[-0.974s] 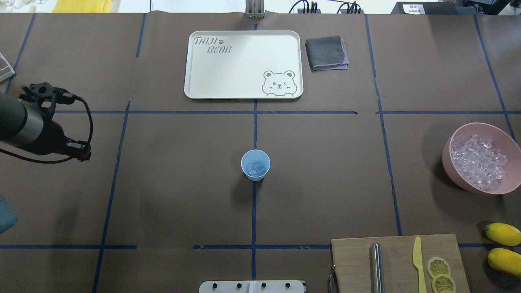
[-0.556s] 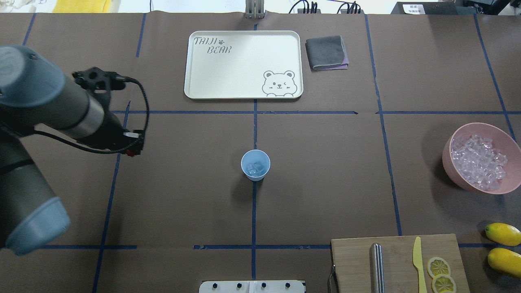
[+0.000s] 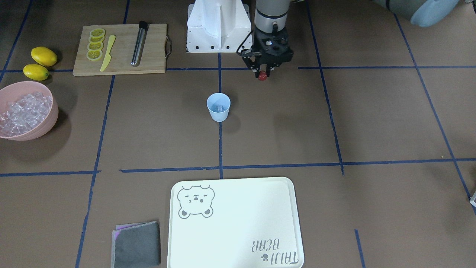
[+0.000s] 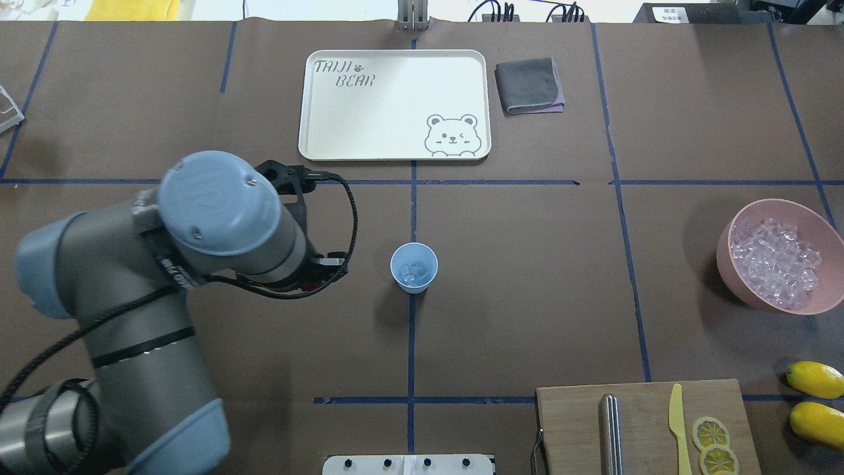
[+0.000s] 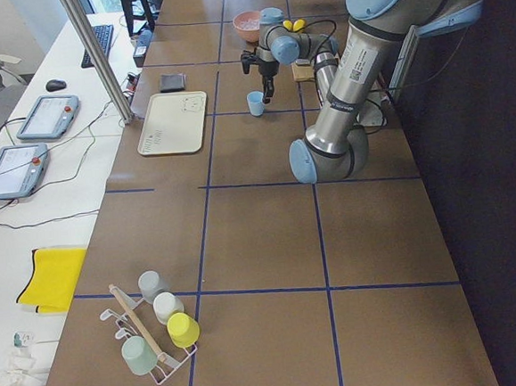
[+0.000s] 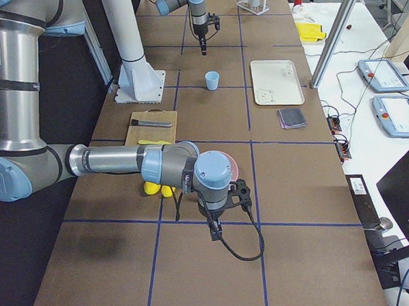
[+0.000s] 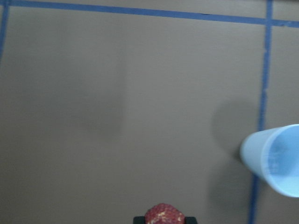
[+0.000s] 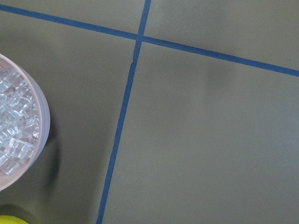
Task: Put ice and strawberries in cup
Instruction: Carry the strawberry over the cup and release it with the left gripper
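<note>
The light blue cup [image 4: 413, 267] stands upright at the table's middle and holds a few clear ice cubes [image 4: 413, 272]. The cup also shows in the front view [image 3: 218, 107] and at the right edge of the left wrist view [image 7: 275, 158]. My left gripper [image 3: 263, 74] is shut on a dark red strawberry [image 3: 263, 76], held above the table to the left of the cup and clear of it. The strawberry sits between the fingertips in the left wrist view [image 7: 163, 214]. My right gripper [image 6: 213, 229] hangs near the pink bowl; I cannot tell whether it is open.
A pink bowl [image 4: 768, 203] of ice stands at the far right, with two lemons [image 4: 814, 379] nearer the robot. A cutting board [image 4: 639, 422] holds a knife, a metal rod and lemon slices. A white tray [image 4: 369, 119] and a grey cloth [image 4: 529, 86] lie at the far side.
My left arm has swung from the table's left edge rightward toward the cup, carrying the strawberry. The cup and everything else have stayed put.
</note>
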You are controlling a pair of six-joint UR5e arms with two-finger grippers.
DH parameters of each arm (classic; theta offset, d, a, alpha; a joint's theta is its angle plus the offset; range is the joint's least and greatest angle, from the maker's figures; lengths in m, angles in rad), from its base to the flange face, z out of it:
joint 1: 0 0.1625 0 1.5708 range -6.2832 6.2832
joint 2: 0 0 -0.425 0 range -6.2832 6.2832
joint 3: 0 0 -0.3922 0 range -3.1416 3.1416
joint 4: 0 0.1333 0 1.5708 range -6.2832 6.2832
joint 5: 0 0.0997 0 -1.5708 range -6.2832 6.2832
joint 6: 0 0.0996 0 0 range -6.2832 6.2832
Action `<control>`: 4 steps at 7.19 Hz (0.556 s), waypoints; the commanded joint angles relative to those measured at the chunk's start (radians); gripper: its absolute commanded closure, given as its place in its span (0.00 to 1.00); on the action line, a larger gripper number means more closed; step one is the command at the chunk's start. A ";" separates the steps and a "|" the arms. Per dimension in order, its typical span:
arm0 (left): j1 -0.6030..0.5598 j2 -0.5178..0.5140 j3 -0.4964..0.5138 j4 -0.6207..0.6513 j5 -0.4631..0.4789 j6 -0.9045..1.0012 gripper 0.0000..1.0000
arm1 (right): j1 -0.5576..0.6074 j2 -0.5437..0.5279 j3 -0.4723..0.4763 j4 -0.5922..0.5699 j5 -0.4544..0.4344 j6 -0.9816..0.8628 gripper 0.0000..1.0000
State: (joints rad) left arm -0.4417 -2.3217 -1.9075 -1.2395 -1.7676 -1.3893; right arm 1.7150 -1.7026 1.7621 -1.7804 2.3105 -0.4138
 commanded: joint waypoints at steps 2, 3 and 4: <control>0.011 -0.206 0.243 -0.032 0.014 -0.079 0.98 | 0.000 -0.002 0.000 0.001 0.001 0.000 0.01; 0.011 -0.205 0.263 -0.053 0.014 -0.074 0.98 | 0.000 -0.002 0.000 -0.001 0.001 0.000 0.01; 0.011 -0.203 0.272 -0.069 0.014 -0.073 0.93 | 0.000 -0.002 0.000 0.001 0.001 0.000 0.01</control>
State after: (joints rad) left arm -0.4311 -2.5218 -1.6560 -1.2872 -1.7535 -1.4633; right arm 1.7150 -1.7042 1.7625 -1.7801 2.3117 -0.4142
